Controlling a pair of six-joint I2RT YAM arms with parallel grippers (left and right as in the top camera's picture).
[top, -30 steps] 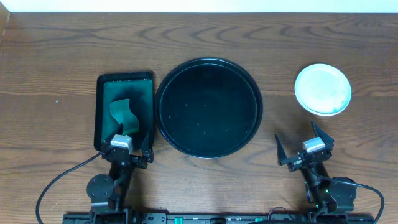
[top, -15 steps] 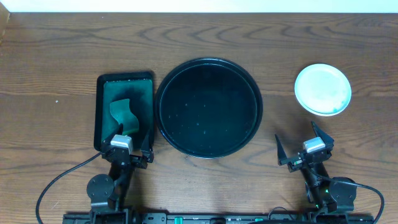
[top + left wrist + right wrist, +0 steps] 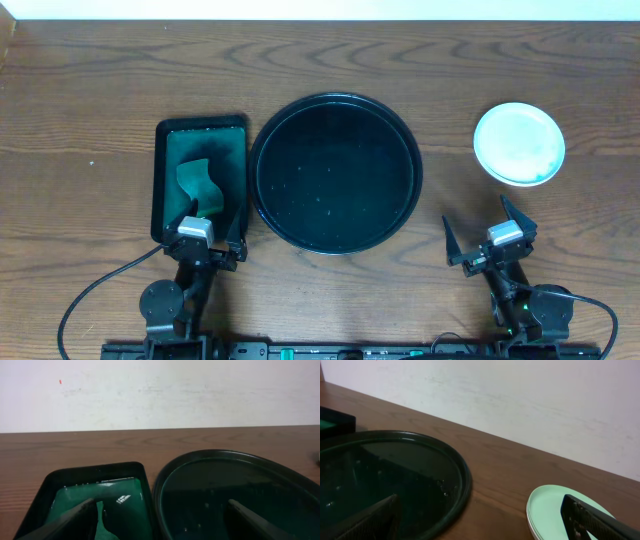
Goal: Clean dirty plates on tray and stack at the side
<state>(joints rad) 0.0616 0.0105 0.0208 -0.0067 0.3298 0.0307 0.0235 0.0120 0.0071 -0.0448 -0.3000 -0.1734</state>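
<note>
Nothing's moved since a sec ago: both arms parked at near table [image 3: 100, 80] edge. L gripper [image 3: 212, 222] has jaws spread wide, holding nothing, over near corner of green tray [image 3: 160, 180] w/ sponge [image 3: 200, 185]. R gripper [image 3: 476, 215] jaws also wide apart, nothing between them. Plates [image 3: 519, 144] sit stacked on the wood, well right of black tray [image 3: 335, 97], just beyond R gripper.
</note>
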